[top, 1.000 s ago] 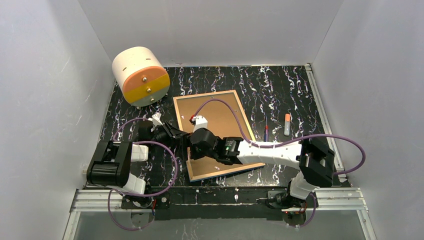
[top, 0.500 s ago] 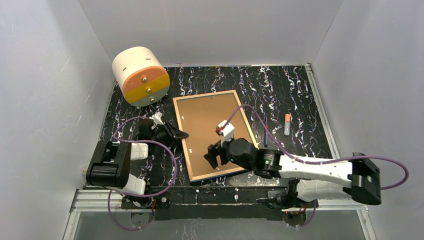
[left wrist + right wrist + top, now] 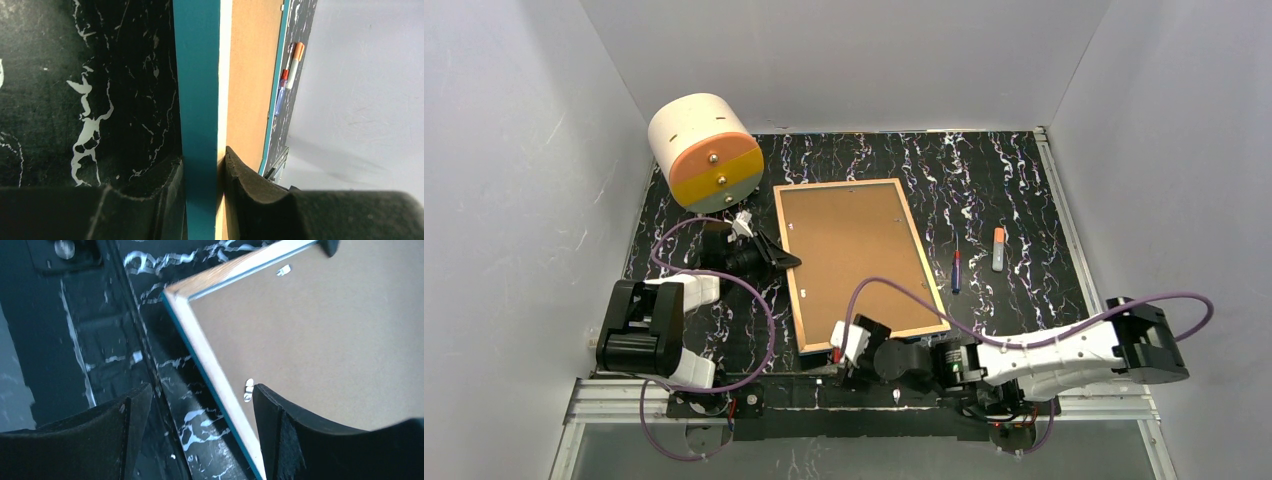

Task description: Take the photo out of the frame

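Note:
The frame lies face down on the black marbled table, its light wooden edging and the brown backing board facing up. The photo is hidden under the board. My left gripper is shut on the frame's left edge. In the left wrist view the pads pinch the blue edge of the frame. My right gripper is open at the frame's near edge. In the right wrist view its open gripper straddles the wooden edging, next to a small metal tab.
A white drum with an orange and yellow face stands at the back left. A blue and red screwdriver and an orange-capped marker lie to the right of the frame. Grey walls enclose the table.
My right arm has drawn back from over the backing board to the frame's near edge. The frame has turned slightly, and my left gripper has shifted with its left edge.

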### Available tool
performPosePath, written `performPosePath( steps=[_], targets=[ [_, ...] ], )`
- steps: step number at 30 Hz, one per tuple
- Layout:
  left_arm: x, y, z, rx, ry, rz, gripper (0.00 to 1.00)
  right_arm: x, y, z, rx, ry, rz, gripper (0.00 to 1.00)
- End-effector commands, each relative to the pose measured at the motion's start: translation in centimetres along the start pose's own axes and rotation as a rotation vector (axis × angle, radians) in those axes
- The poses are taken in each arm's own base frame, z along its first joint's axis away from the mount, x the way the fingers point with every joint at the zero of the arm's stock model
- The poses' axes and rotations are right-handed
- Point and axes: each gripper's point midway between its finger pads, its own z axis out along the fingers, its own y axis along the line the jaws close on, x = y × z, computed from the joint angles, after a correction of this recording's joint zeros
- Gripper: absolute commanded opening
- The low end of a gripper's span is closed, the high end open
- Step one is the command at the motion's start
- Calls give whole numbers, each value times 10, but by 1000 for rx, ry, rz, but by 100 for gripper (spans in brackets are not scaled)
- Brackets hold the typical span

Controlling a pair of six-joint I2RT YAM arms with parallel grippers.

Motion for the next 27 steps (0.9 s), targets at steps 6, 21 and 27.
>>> performPosePath(
  steps=[6, 21, 27],
  targets=[
    [1, -4, -5, 0, -1, 73, 0, 36, 16, 20, 93, 57, -263, 82],
    [3, -3, -5, 2, 4, 64, 0, 39, -21, 59, 332, 58, -566, 78],
    [2, -4, -6, 3, 7, 70, 0, 34, -40, 65, 409, 21, -623, 68]
  ],
)
